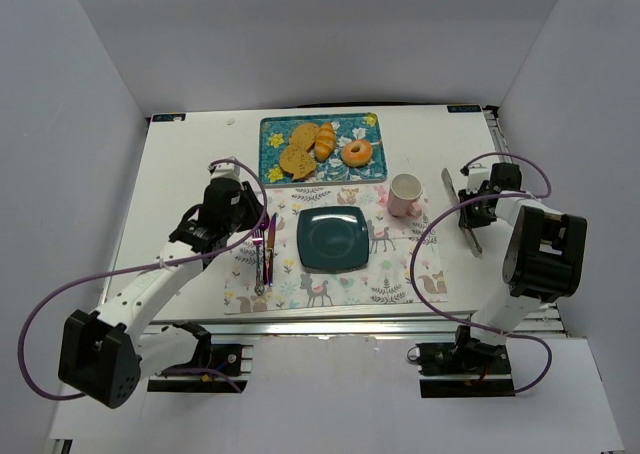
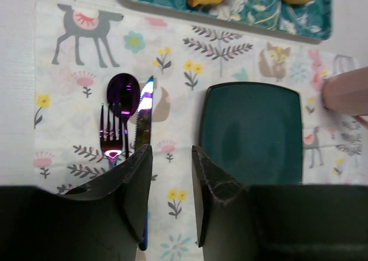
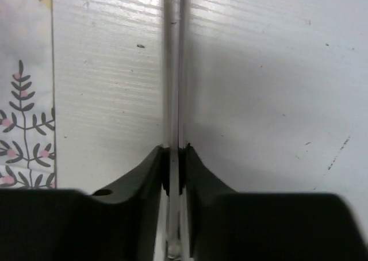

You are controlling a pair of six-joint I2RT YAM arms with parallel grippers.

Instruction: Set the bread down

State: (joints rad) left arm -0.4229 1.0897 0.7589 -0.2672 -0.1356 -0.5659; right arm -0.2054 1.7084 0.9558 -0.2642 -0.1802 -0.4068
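The bread, a small golden croissant, lies in the floral teal tray at the back, between toast slices and a glazed donut. My left gripper hovers well above the placemat, its jaws open with only the mat between them, well short of the tray. My right gripper is at the right on the bare table, shut on a thin metal utensil that runs straight out between its fingers.
A dark teal square plate sits mid-placemat. Purple fork, spoon and knife lie left of it, beside my left fingers. A pink mug stands right of the plate. White walls enclose the table.
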